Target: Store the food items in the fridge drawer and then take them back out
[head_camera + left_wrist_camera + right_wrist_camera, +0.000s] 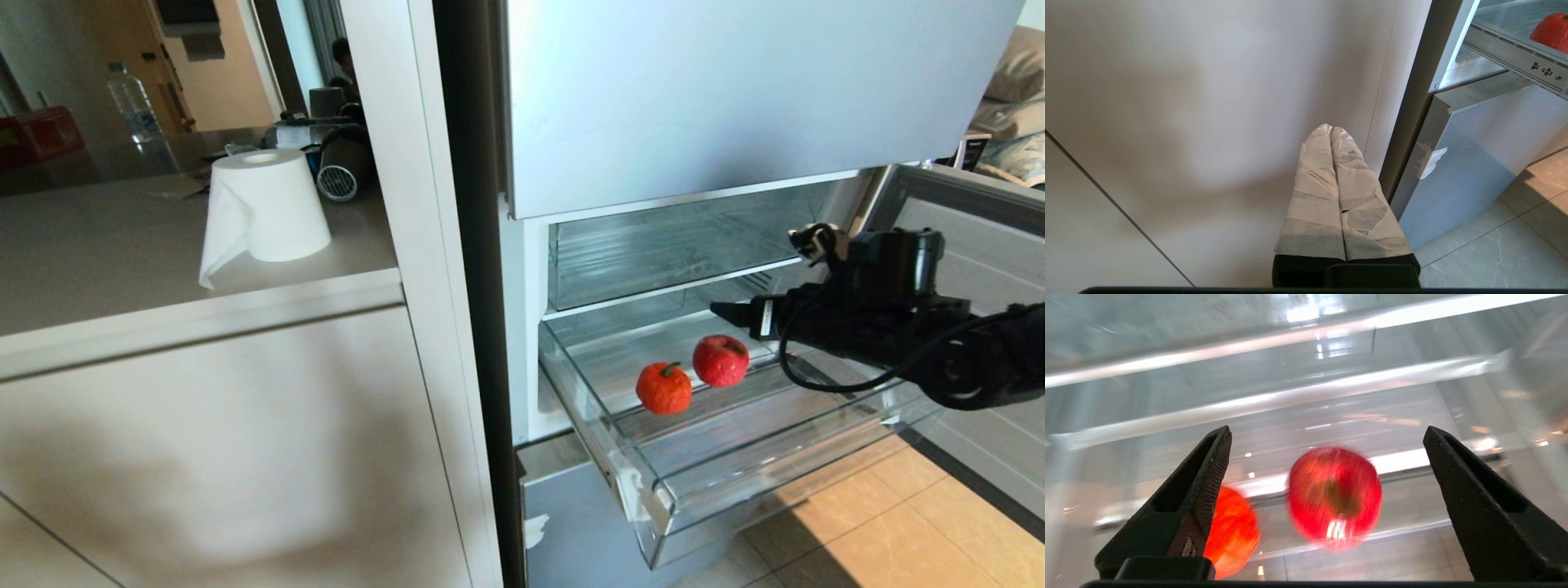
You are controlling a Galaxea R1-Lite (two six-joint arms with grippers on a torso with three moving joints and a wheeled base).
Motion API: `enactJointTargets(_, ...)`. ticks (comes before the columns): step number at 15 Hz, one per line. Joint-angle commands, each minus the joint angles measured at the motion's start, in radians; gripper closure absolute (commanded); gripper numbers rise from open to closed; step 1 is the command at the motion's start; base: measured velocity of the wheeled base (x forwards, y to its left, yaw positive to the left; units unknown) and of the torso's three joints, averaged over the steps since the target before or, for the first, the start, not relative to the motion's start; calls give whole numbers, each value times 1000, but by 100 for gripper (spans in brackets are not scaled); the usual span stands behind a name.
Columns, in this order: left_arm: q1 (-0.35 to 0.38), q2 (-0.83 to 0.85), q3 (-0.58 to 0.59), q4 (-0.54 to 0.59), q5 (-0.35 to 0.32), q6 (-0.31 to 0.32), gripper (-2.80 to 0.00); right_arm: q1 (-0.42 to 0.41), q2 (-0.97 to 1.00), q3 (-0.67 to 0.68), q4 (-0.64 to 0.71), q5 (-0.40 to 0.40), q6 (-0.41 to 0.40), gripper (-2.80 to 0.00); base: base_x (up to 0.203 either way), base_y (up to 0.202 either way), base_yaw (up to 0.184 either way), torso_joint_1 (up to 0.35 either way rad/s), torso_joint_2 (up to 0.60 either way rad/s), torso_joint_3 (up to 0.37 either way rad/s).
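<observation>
In the open fridge, the pulled-out fridge drawer (653, 490) holds the small pumpkin and a smooth, probably slippery apple (721, 360) mid-floor, best pinched across its widest part by the spread, empty right gripper (1327, 473); left gripper (1331, 132) pressed together, parked.

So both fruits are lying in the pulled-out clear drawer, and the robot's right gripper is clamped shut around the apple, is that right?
Not quite. The small pumpkin and the apple do lie in the pulled-out clear drawer, but the right gripper is not clamped on the apple. The right wrist view shows its fingers spread wide open, with the apple lying free between and beyond them.
</observation>
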Motion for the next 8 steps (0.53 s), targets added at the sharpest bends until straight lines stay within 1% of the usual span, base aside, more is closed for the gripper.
enactJointTargets(1,0,0,0,0,0,0,0,1,-175,98,-6,2,-2,0,0,0,0,0,0,0)
enactJointTargets(3,0,0,0,0,0,0,0,1,-327,210,-8,-2,3,0,0,0,0,0,0,0)
enactJointTargets(5,0,0,0,0,0,0,0,0,-499,335,-6,-21,34,0,0,0,0,0,0,0)
enactJointTargets(7,0,0,0,0,0,0,0,-6,-675,494,13,-55,61,0,0,0,0,0,0,0)
enactJointTargets(8,0,0,0,0,0,0,0,-16,-761,575,43,-72,69,0,0,0,0,0,0,0)
